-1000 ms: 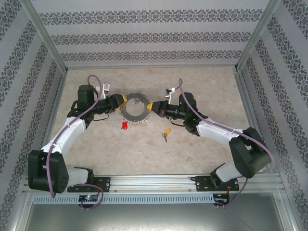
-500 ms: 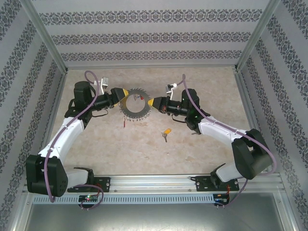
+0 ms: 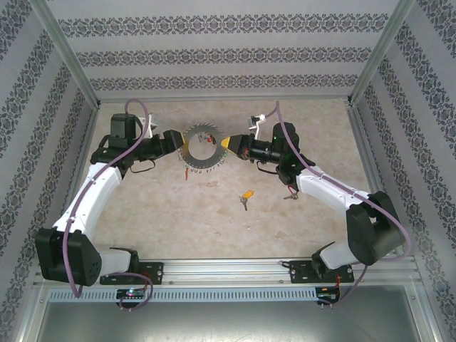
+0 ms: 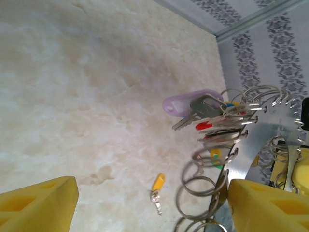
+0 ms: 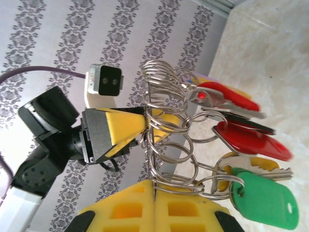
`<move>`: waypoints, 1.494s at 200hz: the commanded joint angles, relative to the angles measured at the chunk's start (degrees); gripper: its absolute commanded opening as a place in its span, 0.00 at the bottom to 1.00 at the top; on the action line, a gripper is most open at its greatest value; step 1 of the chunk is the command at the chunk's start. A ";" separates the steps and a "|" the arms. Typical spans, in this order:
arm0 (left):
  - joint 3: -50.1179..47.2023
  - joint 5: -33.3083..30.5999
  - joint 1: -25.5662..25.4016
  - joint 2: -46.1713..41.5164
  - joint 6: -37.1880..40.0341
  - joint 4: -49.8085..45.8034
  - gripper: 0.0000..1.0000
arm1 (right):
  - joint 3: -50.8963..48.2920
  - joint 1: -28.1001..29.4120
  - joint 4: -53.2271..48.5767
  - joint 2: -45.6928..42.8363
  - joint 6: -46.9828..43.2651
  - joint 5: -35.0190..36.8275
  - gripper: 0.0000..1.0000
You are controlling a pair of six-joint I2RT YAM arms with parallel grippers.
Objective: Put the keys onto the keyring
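My right gripper (image 3: 226, 144) is clamped shut on the keyring (image 3: 194, 158) at its three o'clock. My left gripper (image 3: 178, 142) gapes empty at nine. The yellow key (image 3: 246, 194) lies on the table at five o'clock from the ring. Threading waits, I judge, until the left fetches it.

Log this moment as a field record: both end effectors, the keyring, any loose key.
left end effector: jaws wide open, at the keyring's left edge
right end effector: shut on the keyring's flat metal band
keyring: between the two arms, gripped from its right side, tagged keys dangling
yellow-tag key: lying loose on the table, nearer the arm bases than the keyring
task status: yellow-tag key not yet on the keyring
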 commanded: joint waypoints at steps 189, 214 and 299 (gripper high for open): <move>4.78 -8.39 -8.45 6.53 14.71 -15.81 0.84 | 9.26 4.60 -29.17 -5.15 -20.69 13.28 0.00; 4.62 -10.48 -8.80 7.78 15.16 -16.94 0.80 | 8.88 4.60 -29.68 -5.75 -20.79 14.47 0.00; 4.22 -21.96 -8.76 6.29 14.77 -20.57 0.59 | 9.60 4.93 -32.28 -5.51 -21.87 15.96 0.00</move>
